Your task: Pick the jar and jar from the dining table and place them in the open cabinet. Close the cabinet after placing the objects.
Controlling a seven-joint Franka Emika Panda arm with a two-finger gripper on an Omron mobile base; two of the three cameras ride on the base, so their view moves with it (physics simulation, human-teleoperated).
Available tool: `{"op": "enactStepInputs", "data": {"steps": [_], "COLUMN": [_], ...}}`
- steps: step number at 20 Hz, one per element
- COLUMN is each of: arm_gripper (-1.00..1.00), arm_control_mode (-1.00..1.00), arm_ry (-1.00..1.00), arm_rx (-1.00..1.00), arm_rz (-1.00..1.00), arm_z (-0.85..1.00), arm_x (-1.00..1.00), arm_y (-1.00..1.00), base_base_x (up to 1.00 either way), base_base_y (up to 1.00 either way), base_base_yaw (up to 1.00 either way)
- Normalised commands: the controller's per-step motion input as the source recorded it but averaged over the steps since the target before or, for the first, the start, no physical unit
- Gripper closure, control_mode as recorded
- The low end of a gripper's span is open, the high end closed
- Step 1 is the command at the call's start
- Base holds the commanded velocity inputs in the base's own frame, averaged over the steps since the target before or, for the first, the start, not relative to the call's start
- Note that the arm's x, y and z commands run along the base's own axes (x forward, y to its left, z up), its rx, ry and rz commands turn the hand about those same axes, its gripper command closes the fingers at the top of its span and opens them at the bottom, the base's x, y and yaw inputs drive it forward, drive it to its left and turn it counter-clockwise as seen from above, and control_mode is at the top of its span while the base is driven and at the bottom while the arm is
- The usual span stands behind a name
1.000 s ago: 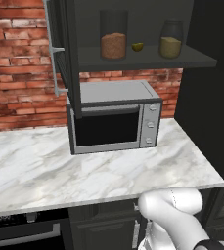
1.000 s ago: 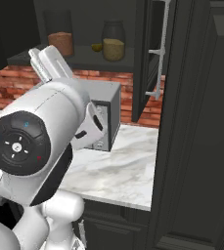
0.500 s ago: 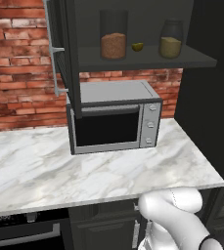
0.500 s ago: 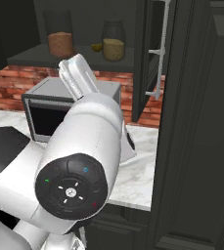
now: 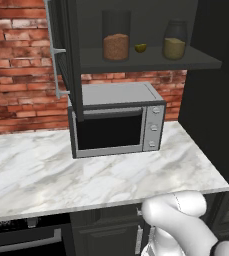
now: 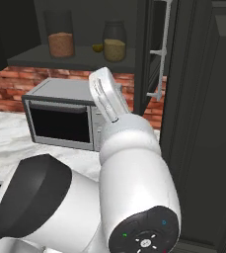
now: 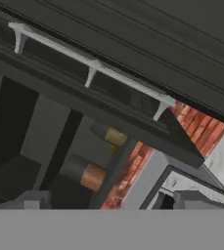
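Both jars stand on the inner shelf of the open black cabinet (image 5: pixel 151 59). The jar with reddish-brown filling (image 5: pixel 116 37) is on the left and the jar with olive-yellow filling (image 5: pixel 174 42) on the right; they also show in the right base view (image 6: pixel 61 37) (image 6: pixel 114 42). The hand view, rolled sideways, shows the reddish-brown jar (image 7: pixel 91 174), the yellow jar (image 7: pixel 115 136) and a door's silver bar handle (image 7: pixel 91 66). My gripper (image 7: pixel 114 202) is open and holds nothing, well short of the shelf. The dining table is out of view.
A small yellow fruit (image 5: pixel 140 48) lies between the jars. A steel microwave (image 5: pixel 116 120) sits on the marble counter (image 5: pixel 61 175) under the cabinet, against a brick wall. The left door (image 5: pixel 61 55) and right door (image 6: pixel 159 49) stand open. A tall dark unit (image 6: pixel 203 123) rises at the right.
My arm has swung across the right base view, from the left to the middle, with its wrist and gripper now lower in the view. Jars, fruit and doors have not moved.
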Motion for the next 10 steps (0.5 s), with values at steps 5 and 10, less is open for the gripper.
{"op": "enactStepInputs", "data": {"steps": [5, 10], "arm_gripper": [-1.00, -1.00], "arm_control_mode": [-1.00, -1.00], "arm_ry": [0.00, 0.00], "arm_rx": [0.10, 0.10], "arm_rz": [0.18, 0.17], "arm_z": [-0.05, 0.00], "arm_x": [0.30, 0.42], "arm_y": [-0.15, -0.29], "base_base_x": [0.00, 0.00], "base_base_y": [0.00, 0.00], "base_base_yaw": [0.00, 0.00]}}
